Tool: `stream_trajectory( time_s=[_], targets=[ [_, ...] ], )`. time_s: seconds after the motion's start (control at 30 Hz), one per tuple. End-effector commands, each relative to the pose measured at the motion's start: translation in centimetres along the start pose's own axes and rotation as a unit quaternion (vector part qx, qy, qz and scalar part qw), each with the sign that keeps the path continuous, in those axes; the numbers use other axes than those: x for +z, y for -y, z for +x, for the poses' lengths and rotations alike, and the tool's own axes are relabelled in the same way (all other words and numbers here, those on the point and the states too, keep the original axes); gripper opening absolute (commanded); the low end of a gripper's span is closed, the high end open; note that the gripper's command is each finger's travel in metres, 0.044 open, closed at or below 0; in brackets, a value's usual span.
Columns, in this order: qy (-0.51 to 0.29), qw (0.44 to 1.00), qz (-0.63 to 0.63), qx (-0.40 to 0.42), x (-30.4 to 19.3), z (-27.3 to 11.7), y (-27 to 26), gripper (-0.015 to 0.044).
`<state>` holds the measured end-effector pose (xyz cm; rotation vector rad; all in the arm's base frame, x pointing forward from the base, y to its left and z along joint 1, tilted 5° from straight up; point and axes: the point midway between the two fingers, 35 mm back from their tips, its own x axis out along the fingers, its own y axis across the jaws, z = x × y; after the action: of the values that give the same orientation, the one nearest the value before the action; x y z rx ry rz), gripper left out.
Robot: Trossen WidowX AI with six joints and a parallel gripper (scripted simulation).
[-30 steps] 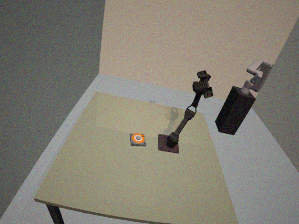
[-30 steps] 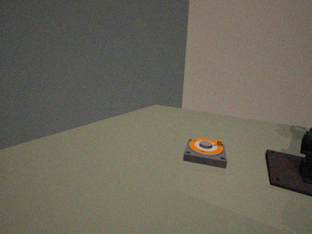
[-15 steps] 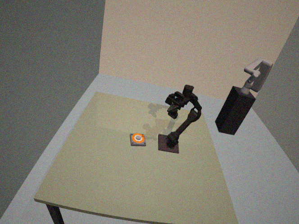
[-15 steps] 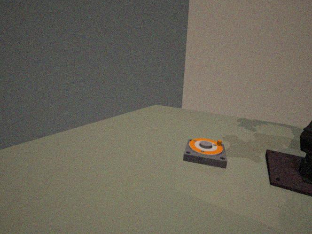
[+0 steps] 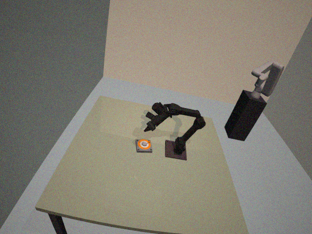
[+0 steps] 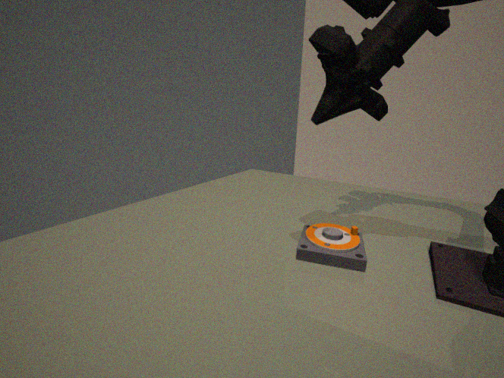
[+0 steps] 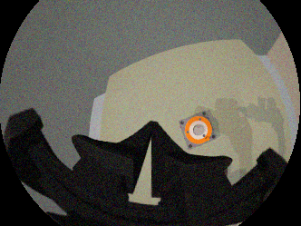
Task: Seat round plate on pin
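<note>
Plate (image 6: pixel 332 237), round with an orange ring and a pale inner band, sits over one grey post (image 6: pixel 332 231) on one square grey base (image 6: pixel 330 255), which holds the plate and nothing else I can make out. One small orange tab (image 6: pixel 354 229) stands up at the plate's rim, on the side toward the back wall. I cannot make out the pin or the hole beside the tab from where I stand, nor whether the plate lies tilted. The base rests near the middle of the worktop (image 6: pixel 168 277), just beside the arm's dark mounting plate (image 6: pixel 458 275), the two not touching. One gripper (image 6: pixel 317 118) hangs well above the worktop, toward its far edge from the base, pointing down at a slant, its fingers pressed together on nothing and well apart from the plate. Off the worktop, past its right edge, stands one dark block (image 5: pixel 245 118) with a pale arm (image 5: pixel 267 79) on top.
</note>
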<state>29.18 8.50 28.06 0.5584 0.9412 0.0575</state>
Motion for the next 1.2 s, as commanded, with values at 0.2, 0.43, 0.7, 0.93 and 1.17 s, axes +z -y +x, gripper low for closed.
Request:
stream_trajectory(
  time_s=[0.2, 0.43, 0.7, 0.93, 1.17],
  targets=[
    [-0.201, 0.957, -0.14, -0.157, -4.3, 6.1, 13.9, 0.0],
    [-0.289, 0.927, -0.174, -0.164, -7.2, 6.5, 17.5, 0.0],
    [-0.289, 0.927, -0.174, -0.164, -8.4, 8.4, 18.3, 0.0],
    [-0.289, 0.927, -0.174, -0.164, -9.7, 10.3, 19.2, 0.0],
    [-0.289, 0.927, -0.174, -0.164, -9.3, 10.3, 19.7, 0.0]
  ],
)
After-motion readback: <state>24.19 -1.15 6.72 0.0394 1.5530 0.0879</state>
